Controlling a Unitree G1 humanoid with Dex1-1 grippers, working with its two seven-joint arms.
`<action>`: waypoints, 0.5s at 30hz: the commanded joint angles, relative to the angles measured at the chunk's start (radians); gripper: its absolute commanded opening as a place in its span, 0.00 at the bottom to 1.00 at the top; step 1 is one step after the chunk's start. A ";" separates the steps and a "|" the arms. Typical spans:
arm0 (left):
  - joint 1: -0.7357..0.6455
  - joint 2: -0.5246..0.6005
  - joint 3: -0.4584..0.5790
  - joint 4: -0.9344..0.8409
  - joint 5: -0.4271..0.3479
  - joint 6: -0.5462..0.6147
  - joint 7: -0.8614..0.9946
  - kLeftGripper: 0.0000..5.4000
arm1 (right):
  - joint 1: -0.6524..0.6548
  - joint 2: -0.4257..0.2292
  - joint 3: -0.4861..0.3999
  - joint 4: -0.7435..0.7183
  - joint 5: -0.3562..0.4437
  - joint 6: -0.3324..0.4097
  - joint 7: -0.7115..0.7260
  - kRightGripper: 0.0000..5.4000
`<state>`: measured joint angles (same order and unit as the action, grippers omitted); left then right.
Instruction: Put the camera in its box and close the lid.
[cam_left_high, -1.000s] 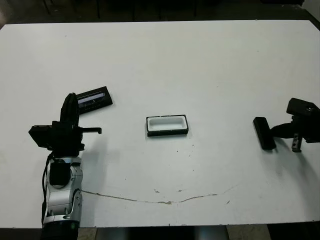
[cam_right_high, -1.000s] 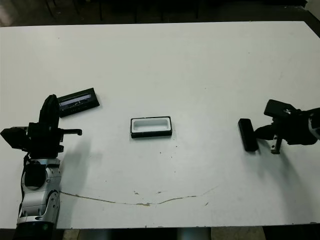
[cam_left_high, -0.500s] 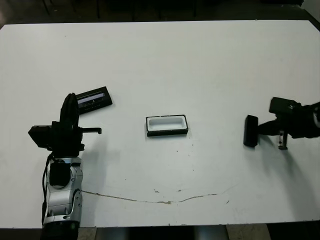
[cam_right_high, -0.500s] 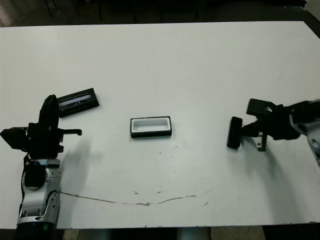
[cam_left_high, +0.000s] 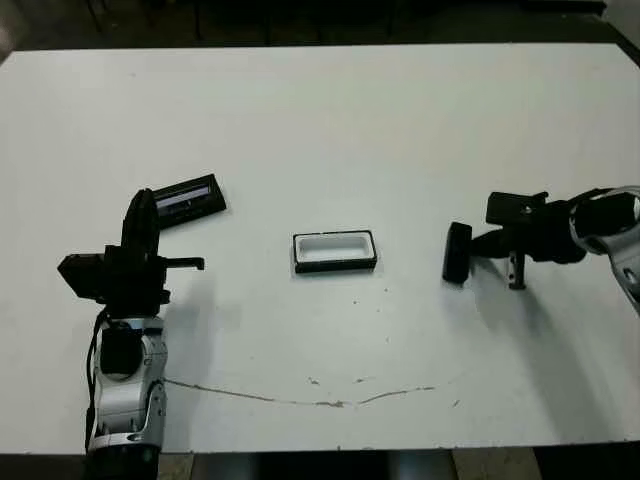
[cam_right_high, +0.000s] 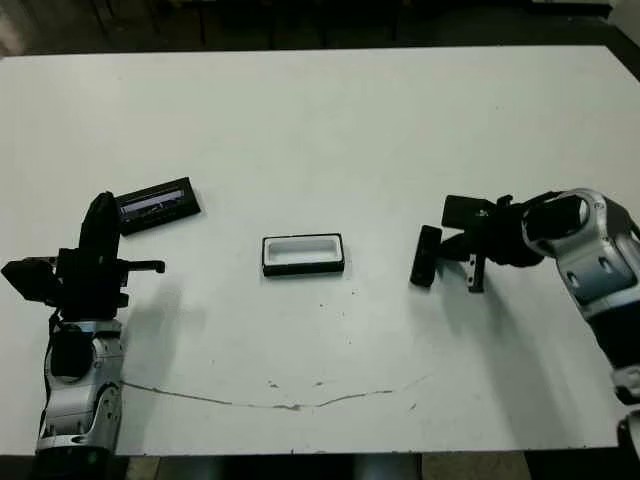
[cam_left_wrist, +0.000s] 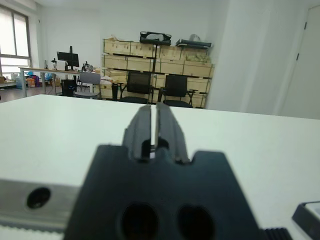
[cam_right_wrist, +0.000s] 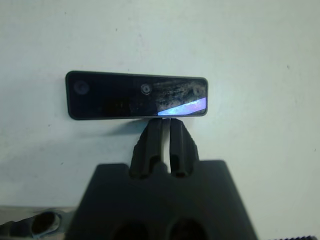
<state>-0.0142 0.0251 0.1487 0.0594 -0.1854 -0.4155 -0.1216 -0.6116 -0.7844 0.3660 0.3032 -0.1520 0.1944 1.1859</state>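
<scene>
Left eye view: the right gripper (cam_left_high: 470, 255) is pushing the camera (cam_left_high: 457, 253) with its closed, empty fingers, to the right of the box (cam_left_high: 335, 251), which sits open and empty mid-desk (cam_left_high: 400, 130). The lid (cam_left_high: 188, 197) lies well left, near the left gripper (cam_left_high: 196, 263).

Left wrist view: its 2 fingers (cam_left_wrist: 162, 125) are pressed together, empty.

Right wrist view: the fingers (cam_right_wrist: 152, 137) are shut on nothing, at the camera's edge.

Judging by this, placing and closing both remain.

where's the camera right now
The camera is on the robot's right side of the table, at the tips of the right gripper, right of the box.
</scene>
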 joint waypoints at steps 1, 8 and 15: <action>0.013 0.003 0.000 0.016 0.005 0.003 -0.001 0.00 | 0.060 0.046 0.050 0.081 -0.040 -0.034 -0.024 0.00; 0.013 0.001 0.003 0.012 0.002 0.015 -0.001 0.00 | 0.015 0.068 0.060 0.205 -0.079 -0.106 -0.069 0.00; 0.015 -0.005 -0.003 0.000 -0.002 0.027 0.004 0.00 | 0.008 0.081 0.062 0.194 -0.073 -0.112 -0.046 0.00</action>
<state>-0.0142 0.0245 0.1492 0.0598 -0.1879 -0.4111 -0.1233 -0.6760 -0.7343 0.3782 0.4596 -0.1994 0.0718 1.1064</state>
